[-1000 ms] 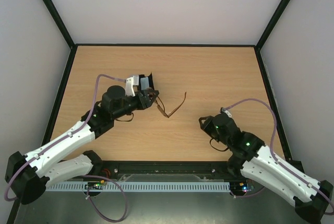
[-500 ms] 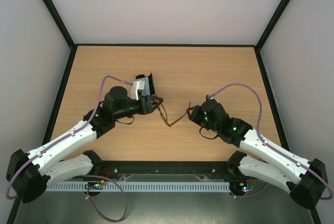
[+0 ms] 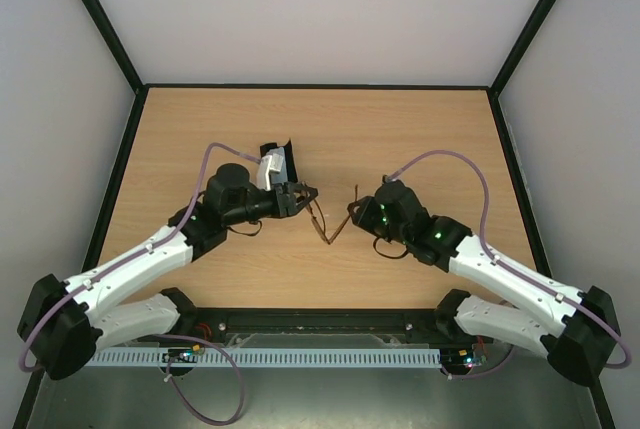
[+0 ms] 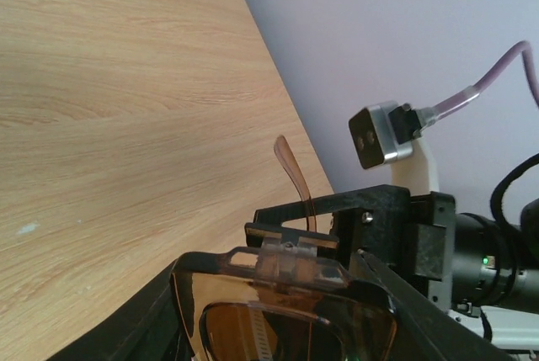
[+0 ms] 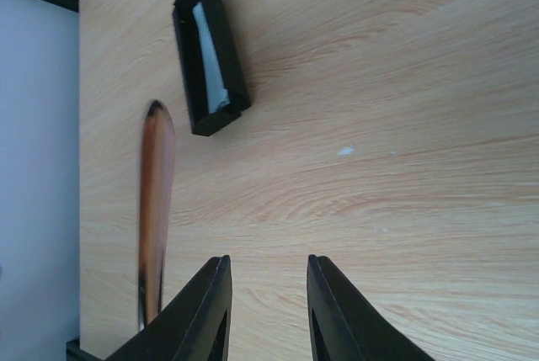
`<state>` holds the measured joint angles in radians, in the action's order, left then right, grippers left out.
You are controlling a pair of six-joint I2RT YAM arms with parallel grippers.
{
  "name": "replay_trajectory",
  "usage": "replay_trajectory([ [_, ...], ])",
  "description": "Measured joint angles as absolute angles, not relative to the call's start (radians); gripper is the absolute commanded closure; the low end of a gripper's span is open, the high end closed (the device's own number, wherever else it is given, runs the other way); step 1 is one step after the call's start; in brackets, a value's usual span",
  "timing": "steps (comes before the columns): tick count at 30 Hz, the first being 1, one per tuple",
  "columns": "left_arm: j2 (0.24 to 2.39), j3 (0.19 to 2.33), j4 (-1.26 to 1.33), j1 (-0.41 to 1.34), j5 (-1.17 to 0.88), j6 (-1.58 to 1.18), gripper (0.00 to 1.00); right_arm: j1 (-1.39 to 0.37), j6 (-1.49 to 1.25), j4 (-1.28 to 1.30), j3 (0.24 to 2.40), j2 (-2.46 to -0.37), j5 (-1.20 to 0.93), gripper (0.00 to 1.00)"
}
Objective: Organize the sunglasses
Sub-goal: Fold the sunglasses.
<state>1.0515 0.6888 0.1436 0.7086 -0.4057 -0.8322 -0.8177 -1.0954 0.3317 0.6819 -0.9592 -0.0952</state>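
Centrally, the left gripper is clamped on the front of the sunglasses, one lens lying between its fingers. The right gripper stands with fingers parted, a free temple arm just outside one finger.

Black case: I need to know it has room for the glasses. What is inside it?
A light blue cloth lies along the open black case. Its dark wall hides whatever is beneath or beside the cloth.
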Motion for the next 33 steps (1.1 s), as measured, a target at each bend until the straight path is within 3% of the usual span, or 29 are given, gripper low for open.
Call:
replay_trajectory([
  [23,1.173,0.689,0.202,0.757,-0.439,-0.846,0.58,-0.937,-1.056,0.278,0.796,-1.117,-0.106,0.72],
  [33,1.173,0.698,0.203,0.759,-0.474,-0.843,0.58,-0.908,-1.036,0.316,0.787,-1.012,-0.084,0.61],
])
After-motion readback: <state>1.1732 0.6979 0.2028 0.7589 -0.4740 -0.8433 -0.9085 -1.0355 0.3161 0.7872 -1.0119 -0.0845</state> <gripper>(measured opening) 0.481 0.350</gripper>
